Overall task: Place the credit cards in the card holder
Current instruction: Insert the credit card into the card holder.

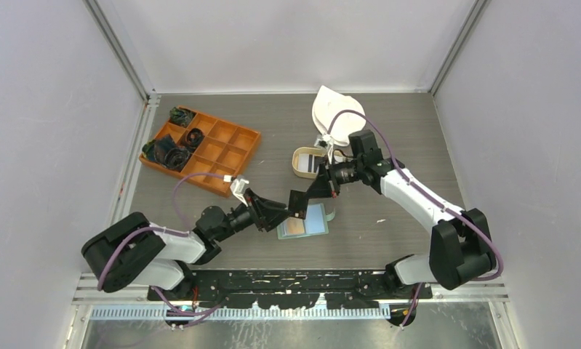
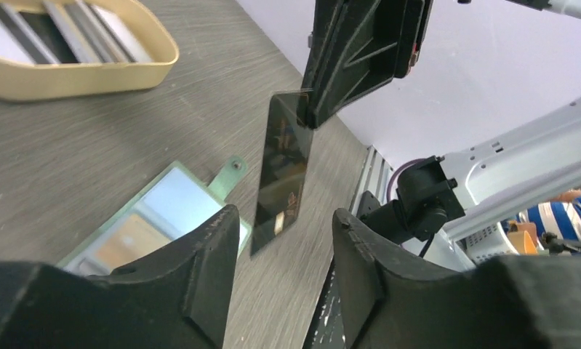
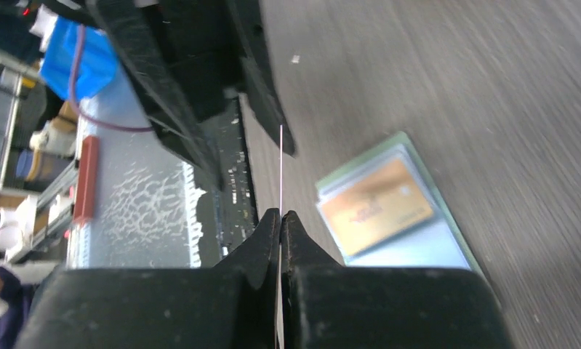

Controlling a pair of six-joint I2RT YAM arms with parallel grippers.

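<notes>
Pincers meet low over the grey wood-grain table (image 1: 273, 123), just past the arms' bases. The right pincer (image 3: 281, 218) is pinched tight on the top edge of a black card (image 2: 280, 182), which hangs nearly upright. The left pincer (image 2: 286, 218) stands wide on either side of the card's lower half, with a gap showing at each finger.

Directly below both, the card holder (image 1: 307, 220) lies opened flat on the table with its pale blue pockets facing up. A tan-gold card (image 3: 374, 203) sits in one pocket, and the snap tab is on the side away from the left arm. Open tabletop runs from the holder to the near edge and out under the right arm.

Just behind the right pincer sits an oval tan tray (image 2: 91, 81) holding several more cards (image 2: 62, 22), black, white and grey, laid side by side. Farther off, beyond and to the left of the left pincer, an orange compartment box (image 1: 225, 156) keeps dark cord bundles (image 1: 172, 154) in its left-hand cells. Pale walls close the table in on three sides.
</notes>
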